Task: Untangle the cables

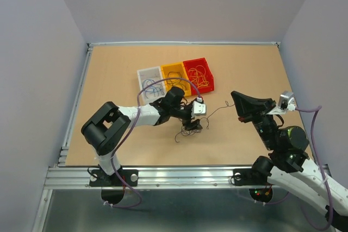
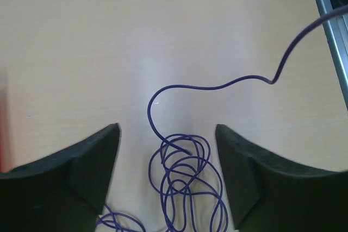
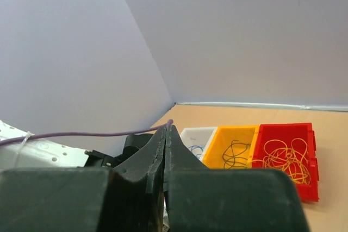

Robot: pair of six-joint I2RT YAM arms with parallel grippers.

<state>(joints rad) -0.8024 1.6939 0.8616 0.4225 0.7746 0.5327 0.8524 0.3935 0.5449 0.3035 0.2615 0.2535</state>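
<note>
Tracking the purple cables point(image 2: 185, 186): they lie as a knotted coil on the worktop point(image 2: 81, 52). One strand point(image 2: 217, 85) rises away toward my right gripper point(image 3: 166, 131), whose jaws are pressed together, seemingly on its end. Around the coil my left gripper point(image 2: 167, 134) stands wide apart, touching nothing. Risk: nothing pins the knot, so a pull drags it whole or cinches it. The thin strand may also slip free.
</note>
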